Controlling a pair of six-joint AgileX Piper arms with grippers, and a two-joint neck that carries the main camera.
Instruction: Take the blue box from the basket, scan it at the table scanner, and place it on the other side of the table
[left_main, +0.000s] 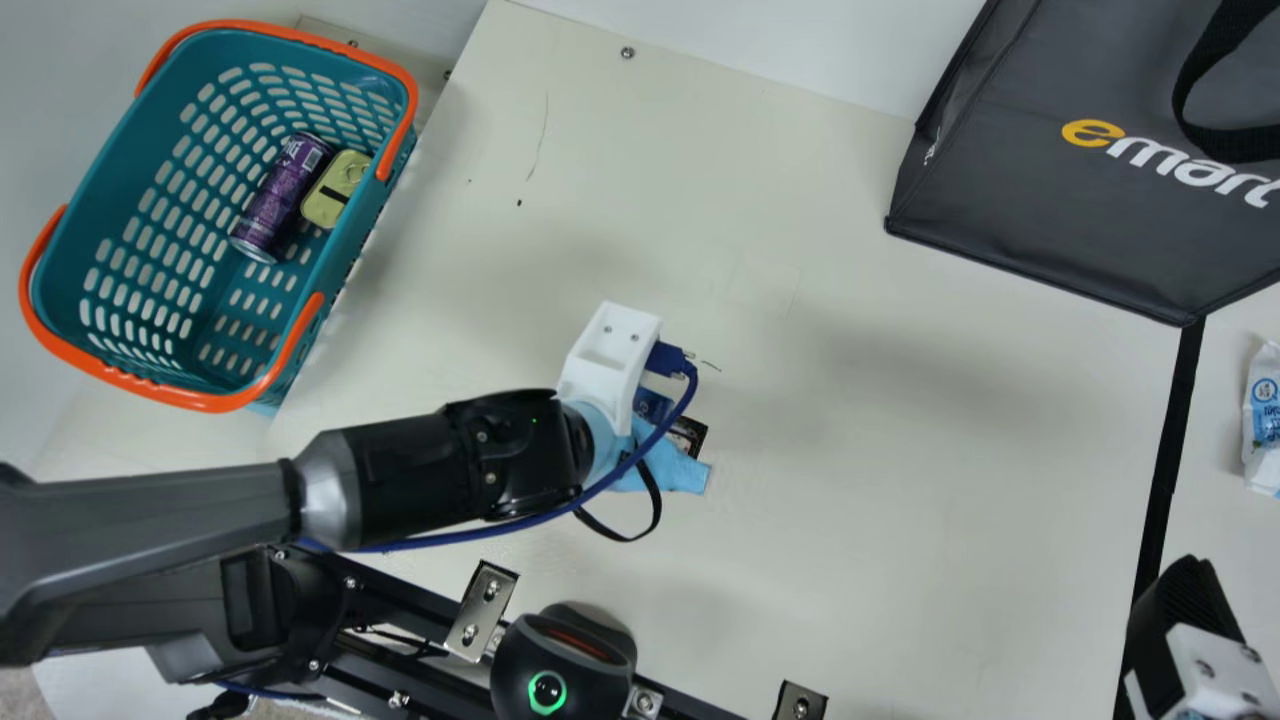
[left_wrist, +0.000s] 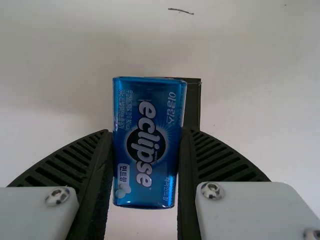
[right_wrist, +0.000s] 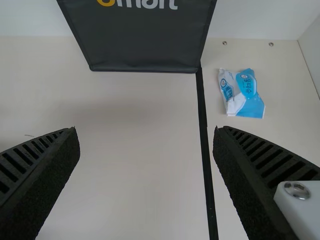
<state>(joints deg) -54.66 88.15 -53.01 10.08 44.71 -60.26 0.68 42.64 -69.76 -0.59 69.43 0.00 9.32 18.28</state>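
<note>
The left gripper (left_main: 612, 345), over the middle of the cream table (left_main: 900, 470), pinches the blue box (left_wrist: 145, 140) between its two ribbed fingers (left_wrist: 90, 155), one against each long side; the box's printed face is turned toward the wrist camera. Behind the box in the left wrist view lies a dark rectangular object (left_wrist: 192, 105), mostly covered, its identity not discernible. The table scanner (left_main: 565, 665), a rounded black unit with a glowing green ring, sits at the table's near edge, apart from the box. The right gripper (left_main: 1188, 605), near the black strip (left_main: 1165, 460), has its fingers spread wide with nothing between them. Well apart from the box, at the far left of the main view, the teal basket (left_main: 352, 235) contains a purple can (left_main: 280, 200) and, beside it, a gold tin (left_main: 335, 190). At the far right are a dark grey bag (left_main: 1060, 200) and, across the strip, a white-and-blue packet (right_wrist: 242, 92)
</note>
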